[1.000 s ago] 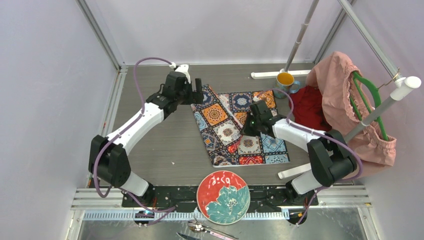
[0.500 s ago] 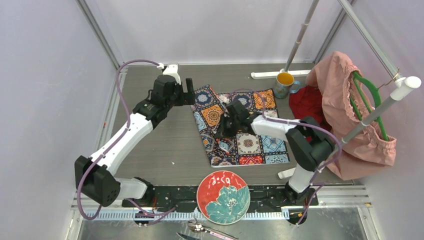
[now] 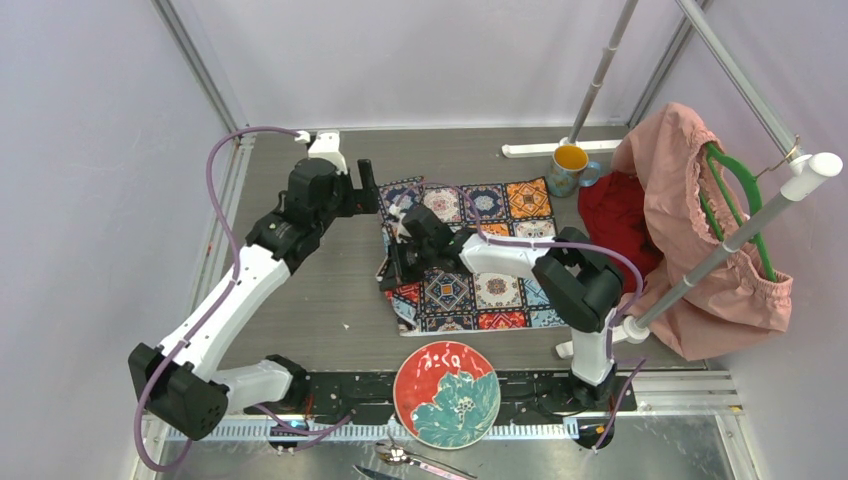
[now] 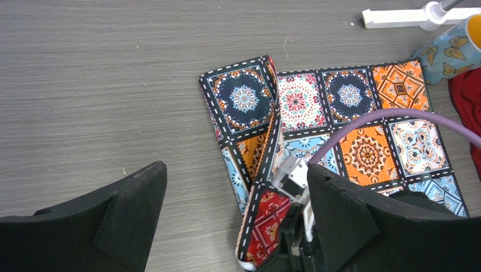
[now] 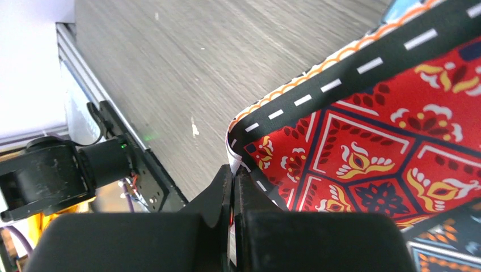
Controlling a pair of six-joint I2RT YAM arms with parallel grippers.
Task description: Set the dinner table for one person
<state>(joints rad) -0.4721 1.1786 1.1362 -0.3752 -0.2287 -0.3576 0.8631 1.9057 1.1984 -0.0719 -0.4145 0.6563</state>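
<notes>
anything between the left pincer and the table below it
Partly: under the left pincer lies the folded-up edge of the patterned mat, held by the shut right pincer; elsewhere nothing visible covers the dinner table.

Matt grey-brown wood grain, finely streaked, on the dinner table (image 3: 330, 290). Printed woven cloth, dull and limp where folded, for the cloth mat (image 4: 363, 153). Glossy glaze, probably over ceramic, on the plate (image 3: 446, 394) and the mug (image 3: 570, 168). Soft matt fabric in the pink garment (image 3: 690, 200) and the red cloth (image 3: 612, 215). Dull brushed metal on the frame rail (image 3: 200, 75). Smooth purple plastic sheath on the cable (image 4: 385, 115).
</notes>
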